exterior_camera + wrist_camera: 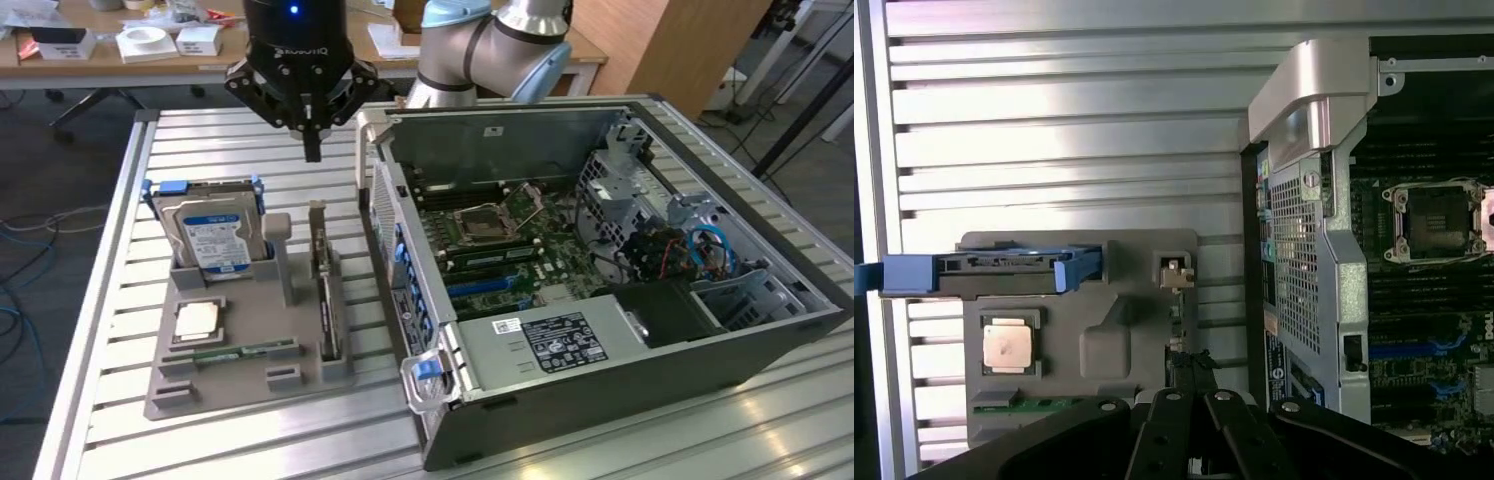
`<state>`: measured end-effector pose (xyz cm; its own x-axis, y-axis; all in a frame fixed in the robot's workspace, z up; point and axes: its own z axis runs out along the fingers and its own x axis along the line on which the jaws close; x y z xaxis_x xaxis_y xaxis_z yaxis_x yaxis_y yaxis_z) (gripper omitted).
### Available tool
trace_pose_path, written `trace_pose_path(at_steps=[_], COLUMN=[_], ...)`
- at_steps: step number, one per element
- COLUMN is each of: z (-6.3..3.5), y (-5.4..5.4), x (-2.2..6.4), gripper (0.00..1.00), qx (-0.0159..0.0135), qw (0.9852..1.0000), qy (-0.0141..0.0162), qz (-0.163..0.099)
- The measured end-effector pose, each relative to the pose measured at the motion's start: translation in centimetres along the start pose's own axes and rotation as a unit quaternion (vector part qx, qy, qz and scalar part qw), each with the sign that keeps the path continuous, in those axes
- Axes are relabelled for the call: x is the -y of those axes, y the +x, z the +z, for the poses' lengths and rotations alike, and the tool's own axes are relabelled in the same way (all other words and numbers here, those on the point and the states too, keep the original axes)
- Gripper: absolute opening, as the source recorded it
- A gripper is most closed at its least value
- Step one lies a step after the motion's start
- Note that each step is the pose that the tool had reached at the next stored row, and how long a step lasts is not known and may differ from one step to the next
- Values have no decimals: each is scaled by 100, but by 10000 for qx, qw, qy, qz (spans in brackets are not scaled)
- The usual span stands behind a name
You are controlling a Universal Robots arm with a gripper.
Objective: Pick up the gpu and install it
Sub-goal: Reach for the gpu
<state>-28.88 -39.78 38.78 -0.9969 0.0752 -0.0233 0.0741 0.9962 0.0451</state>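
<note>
Nearest the lens: the open PC case (641,390), its blue-tabbed handle (424,370) at the near corner, 6 o'clock in the exterior view. The case fills roughly 2 to 6 o'clock, side panel off, motherboard (514,245) exposed.

Gripper (312,152) is at 11 o'clock, pointing straight down over the slatted table (200,440). Fingers (312,138) are pinched fully together, tip against tip, with nothing between them. They touch nothing and hang in clear air.

The gpu (324,290) is not picked up. It stands on edge in a slot of the gray tray (180,395), at the tray's 3 o'clock side, just beside the case wall. The gripper sits at the gpu's 12 o'clock, apart from it. In the wrist view the card shows edge-on, pale bracket end away from the fingers.

Rest of the tray, around 8 o'clock in the exterior view:
- hard drive (214,235) upright at the tray's 11 o'clock, blue rails on its sides
- CPU chip (198,320) flat, at the tray's 9 o'clock
- green memory stick (240,352) lying flat at the chip's 5 o'clock
</note>
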Motion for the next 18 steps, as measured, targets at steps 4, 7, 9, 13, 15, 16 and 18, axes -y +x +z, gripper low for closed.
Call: trace_pose_path(at_steps=[4, 7, 9, 13, 15, 16, 18], z=[-2, -4, -7, -11, -13, -15, -16], y=[-1, 2, 7, 17, 23, 26, 31], x=[39, 105, 151, 244, 283, 301, 338], gripper=[10, 10, 10, 10, 10, 10, 10], qx=[0, 0, 0, 0, 0, 0, 0], qw=[10000, 10000, 10000, 10000, 10000, 10000, 10000], qy=[0, 0, 0, 0, 0, 0, 0], qz=[0, 0, 0, 0, 0, 0, 0])
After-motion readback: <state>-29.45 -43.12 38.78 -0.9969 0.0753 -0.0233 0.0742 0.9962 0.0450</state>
